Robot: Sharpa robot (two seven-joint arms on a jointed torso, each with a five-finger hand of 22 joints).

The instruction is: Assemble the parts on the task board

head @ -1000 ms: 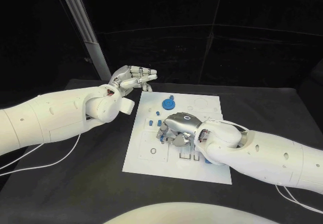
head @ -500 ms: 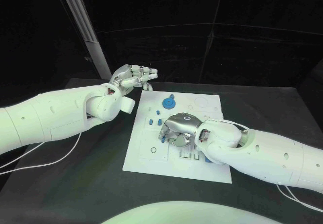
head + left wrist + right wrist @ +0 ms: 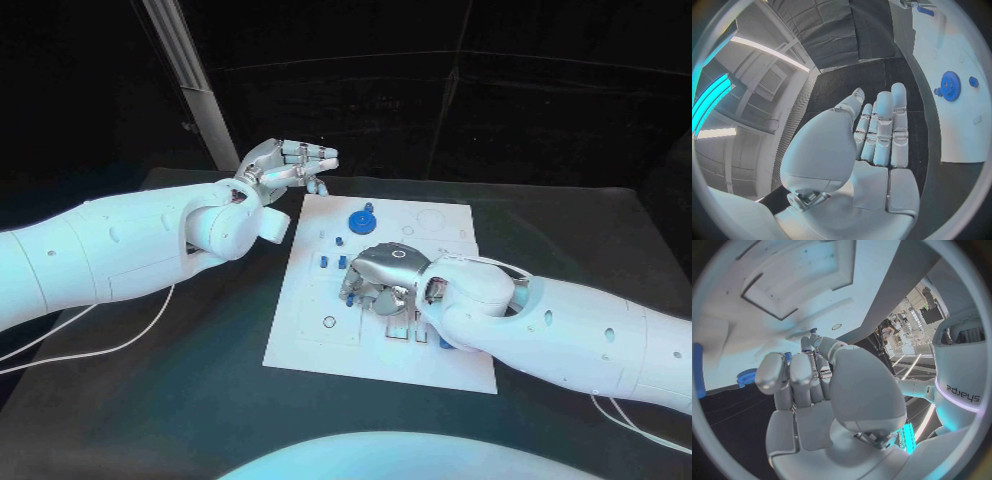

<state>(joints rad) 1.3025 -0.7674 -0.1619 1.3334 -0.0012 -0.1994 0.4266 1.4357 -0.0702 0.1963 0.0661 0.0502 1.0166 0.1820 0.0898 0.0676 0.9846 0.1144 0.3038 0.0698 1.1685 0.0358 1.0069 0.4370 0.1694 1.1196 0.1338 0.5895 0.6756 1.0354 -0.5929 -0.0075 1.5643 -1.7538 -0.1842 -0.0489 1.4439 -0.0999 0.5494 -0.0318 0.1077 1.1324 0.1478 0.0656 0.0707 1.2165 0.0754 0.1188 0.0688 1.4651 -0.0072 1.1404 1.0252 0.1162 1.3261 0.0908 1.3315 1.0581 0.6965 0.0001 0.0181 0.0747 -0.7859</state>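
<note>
Mirrored "sharpa" lettering — on the robot's white body, nothing else legible

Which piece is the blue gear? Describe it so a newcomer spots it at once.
Start at the white board in the middle of the black table. On its far end, beyond the right hand, lies the blue gear. It is a round toothed disc, far wider than the small blue pieces beside it.

A black, cloth-covered counter (image 3: 188, 400) carries a flat white rectangular task board (image 3: 329, 345) lying near its middle, its long sides running away from the robot. A thin white cable (image 3: 87, 343) trails across the counter's left side.
</note>
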